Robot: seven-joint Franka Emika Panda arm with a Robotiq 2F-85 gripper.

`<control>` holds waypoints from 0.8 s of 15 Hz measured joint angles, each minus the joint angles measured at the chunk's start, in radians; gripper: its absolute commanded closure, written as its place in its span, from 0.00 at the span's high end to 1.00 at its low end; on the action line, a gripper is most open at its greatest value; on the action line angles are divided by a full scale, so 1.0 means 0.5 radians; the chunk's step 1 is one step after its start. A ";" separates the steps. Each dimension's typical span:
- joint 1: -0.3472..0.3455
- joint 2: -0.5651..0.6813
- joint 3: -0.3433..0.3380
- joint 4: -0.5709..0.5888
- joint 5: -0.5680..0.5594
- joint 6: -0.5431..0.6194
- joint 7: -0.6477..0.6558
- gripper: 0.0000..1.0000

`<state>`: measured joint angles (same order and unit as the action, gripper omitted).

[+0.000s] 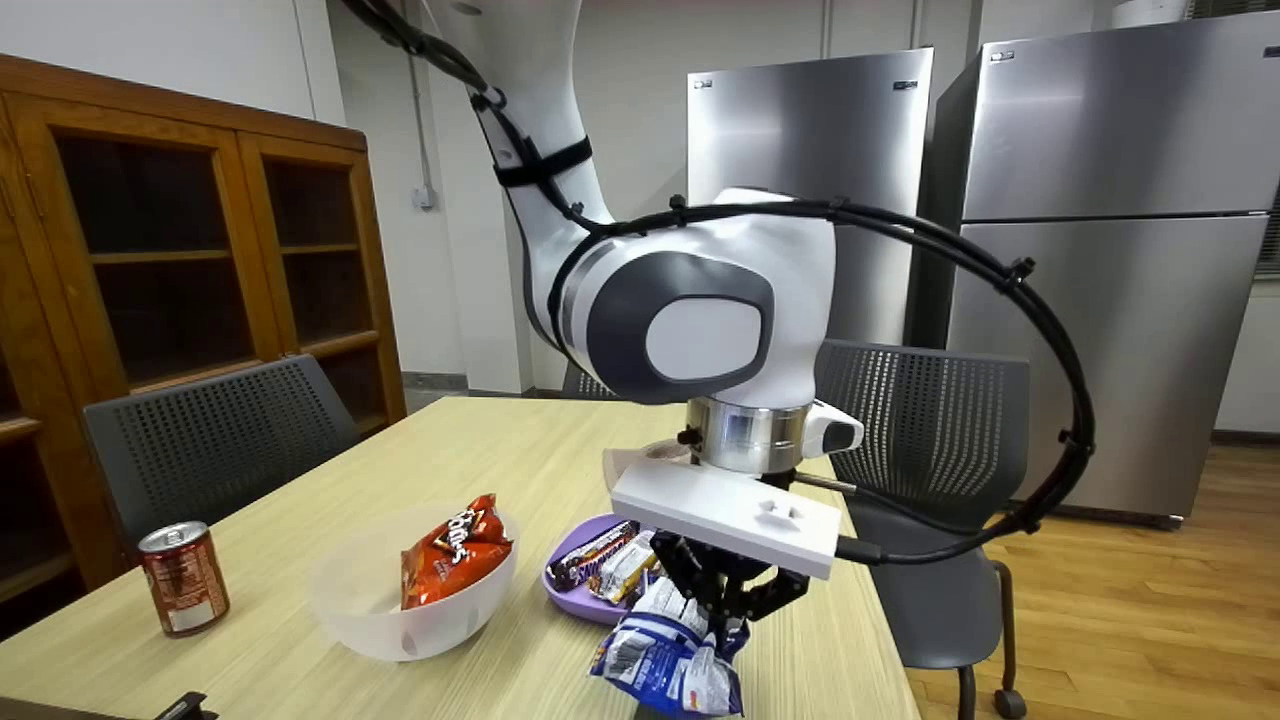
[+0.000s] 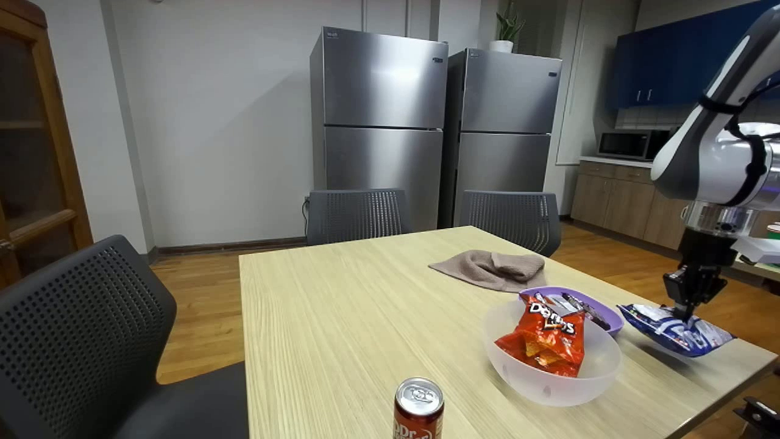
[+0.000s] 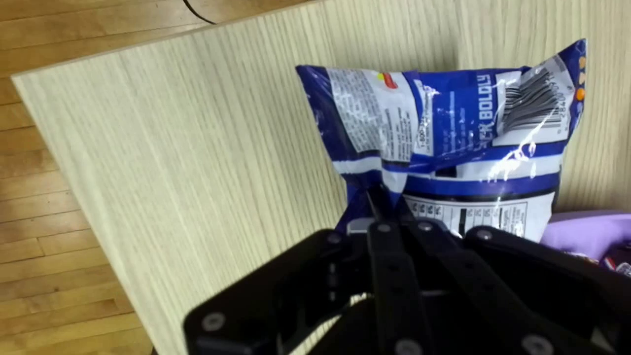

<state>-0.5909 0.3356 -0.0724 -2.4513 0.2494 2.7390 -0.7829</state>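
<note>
Blue snack bag (image 3: 458,133), barcode and printed panels facing up, is pinched near one edge between the fingertips of the end effector (image 3: 389,208) over the desk (image 2: 341,317), toward a corner; whether it rests on the surface cannot be told. Just beside it sits a purple dish (image 1: 583,602) of wrapped candy bars (image 1: 620,562); next comes a translucent bowl (image 1: 410,637) holding a red Doritos bag (image 2: 551,338). Farther out are a soda can (image 1: 185,580) and a crumpled brown cloth (image 2: 493,269), with two steel refrigerators (image 2: 384,91) standing beyond two gray chairs (image 2: 358,216).
</note>
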 measured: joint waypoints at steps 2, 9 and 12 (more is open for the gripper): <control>0.000 -0.063 0.001 -0.016 0.012 -0.001 -0.046 0.00; 0.024 -0.260 0.015 -0.073 0.231 -0.018 -0.250 0.00; 0.083 -0.334 0.014 -0.089 0.327 -0.032 -0.305 0.00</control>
<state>-0.5495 0.1683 -0.0653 -2.4960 0.4131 2.7231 -0.9354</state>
